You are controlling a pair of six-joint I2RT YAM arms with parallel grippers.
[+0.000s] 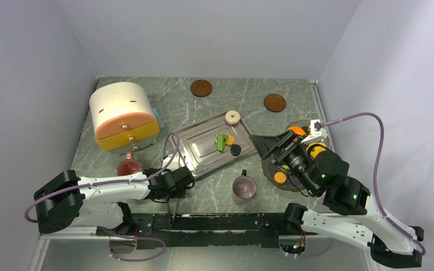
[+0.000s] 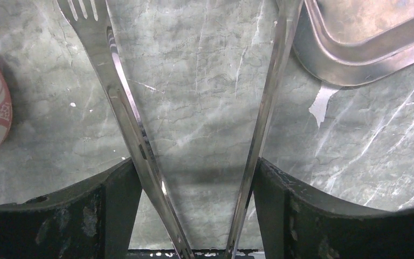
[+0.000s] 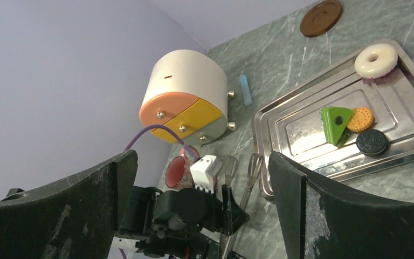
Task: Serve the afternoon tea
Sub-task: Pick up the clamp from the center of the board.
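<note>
On the steel tray (image 1: 200, 161) lie a cream ring (image 1: 233, 116), a green wedge (image 1: 221, 141), an orange biscuit (image 1: 230, 140) and a black cookie (image 1: 235, 149). A pinkish-grey metallic mug (image 1: 243, 187) stands in front of the tray. My left gripper (image 1: 185, 176) (image 2: 194, 172) sits low at the tray's near-left corner. Metal tongs (image 2: 124, 108) are between its fingers, their arms spread against both fingers and nothing between their tips. My right gripper (image 1: 263, 145) (image 3: 200, 159) hangs open and empty over a glass plate (image 1: 271, 169) holding an orange treat (image 1: 280, 178).
A pink patterned mug (image 1: 129, 167) lies left of the tongs. A round cream box with orange and yellow drawers (image 1: 123, 116) stands at the back left. Two brown coasters (image 1: 201, 88) (image 1: 274, 103) lie at the back. Walls close in on three sides.
</note>
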